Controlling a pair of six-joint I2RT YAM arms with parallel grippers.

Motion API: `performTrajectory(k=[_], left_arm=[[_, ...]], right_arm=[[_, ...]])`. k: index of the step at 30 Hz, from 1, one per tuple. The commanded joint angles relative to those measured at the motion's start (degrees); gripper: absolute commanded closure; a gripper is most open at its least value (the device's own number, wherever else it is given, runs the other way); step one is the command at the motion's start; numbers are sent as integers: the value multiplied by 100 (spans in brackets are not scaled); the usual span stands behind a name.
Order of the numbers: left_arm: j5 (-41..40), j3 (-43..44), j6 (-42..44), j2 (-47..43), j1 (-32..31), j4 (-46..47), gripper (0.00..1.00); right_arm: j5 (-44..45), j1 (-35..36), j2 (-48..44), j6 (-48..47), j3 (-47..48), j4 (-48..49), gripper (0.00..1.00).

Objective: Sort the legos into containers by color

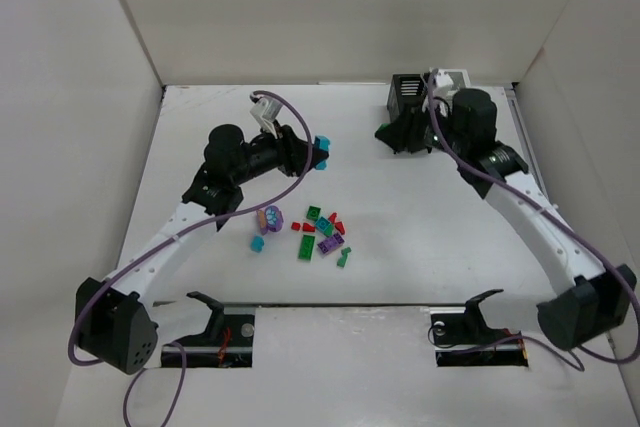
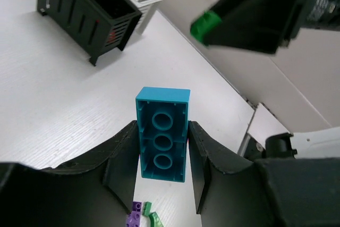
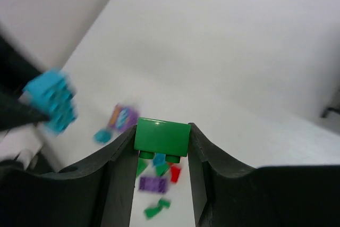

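Teal brick (image 2: 162, 147), its hollow underside facing the wrist camera, is gripped between the two fingers of the left claw (image 2: 162, 131), with its top end poking past the fingertips. In the overhead view this claw hangs over the white table (image 1: 430, 237) at about 10 o'clock, well apart from the bins. The right claw (image 3: 162, 134) is closed on a green brick (image 3: 162, 138) and sits at about 1 o'clock, just beside the black bin (image 1: 405, 97). The white bin (image 1: 452, 79) is joined on at its far side. The loose bricks (image 1: 320, 232) lie in a small heap near the middle of the table.

Likely risks: both arms need the same small cluster of bins, so they could knock each other or shove the bins. A brick let go off-centre could bounce off a rim, or drop in with the wrong colour. The teal brick could also swivel in its narrow grip
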Motion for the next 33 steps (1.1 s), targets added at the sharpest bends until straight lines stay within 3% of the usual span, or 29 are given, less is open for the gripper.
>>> performTrajectory(k=[1,8,12,16,22,30,32,33], left_arm=[[-747,175,5,35,1,-228,100],[-1239,280,207,88,1,-652,100],[-1372,333,207,141,1,-713,100],[-1373,333,207,194,1,-555,100],[-1373,456,374,449,1,-669,100],[-1311,509,374,694,1,-555,100],[-1311,571,374,756,1,-555,100],[-1241,632,374,826,1,-555,100]], right_arm=[[2525,-89,826,431,913,-185,100],[4445,-194,2848,431,2900,-565,100],[4685,-395,3770,493,3734,-633,100],[5246,-458,4860,493,5279,-1048,100],[5775,-624,5986,598,6258,-1346,100],[5503,-870,6356,651,6443,-1267,82],[5503,-871,6435,651,6443,-1329,72],[5433,-871,6435,651,6443,-1329,61]])
